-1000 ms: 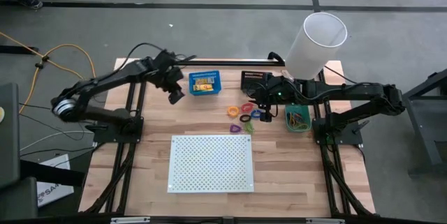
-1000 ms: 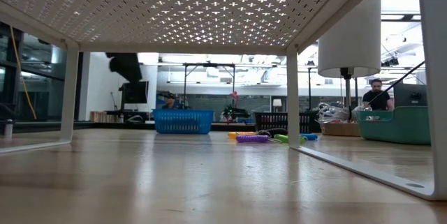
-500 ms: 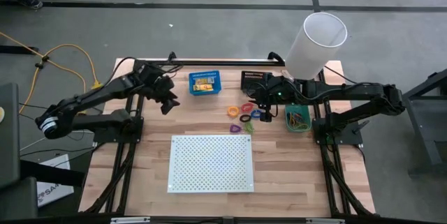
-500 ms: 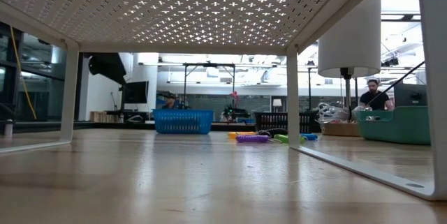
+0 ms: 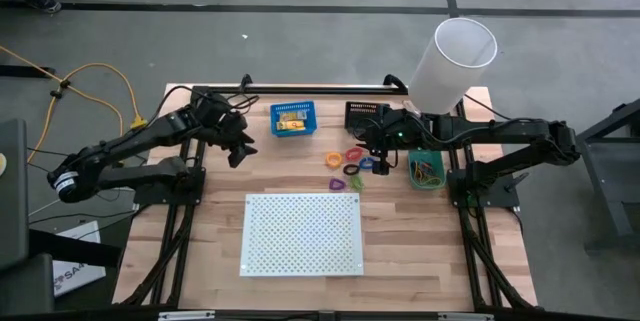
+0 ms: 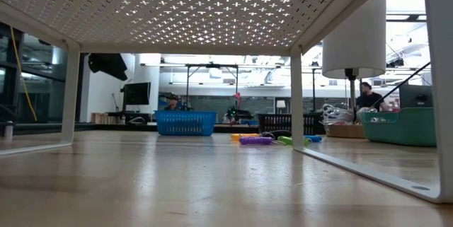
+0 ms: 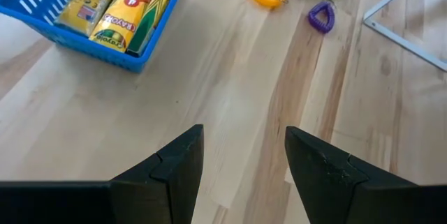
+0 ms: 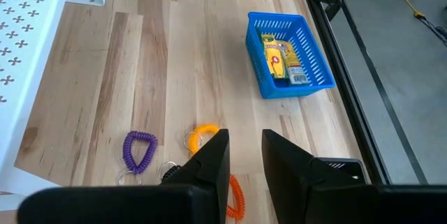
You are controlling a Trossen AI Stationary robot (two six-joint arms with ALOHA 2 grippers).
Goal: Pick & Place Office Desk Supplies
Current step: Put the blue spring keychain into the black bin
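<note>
Probably the loops [image 5: 349, 161] are light, springy and a little slippery, so pinch across the coil. They lie mid-table below the right gripper [image 5: 377, 158], fingers slightly apart, empty. Left gripper [image 5: 240, 148] open beside blue bin [image 5: 292, 119].

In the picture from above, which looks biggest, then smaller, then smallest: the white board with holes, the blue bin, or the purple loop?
1. White board, by far the biggest.
2. Blue bin, much smaller.
3. Purple loop, tiny.
All three sit on the same table, so nearness to the camera does not change the order.
</note>
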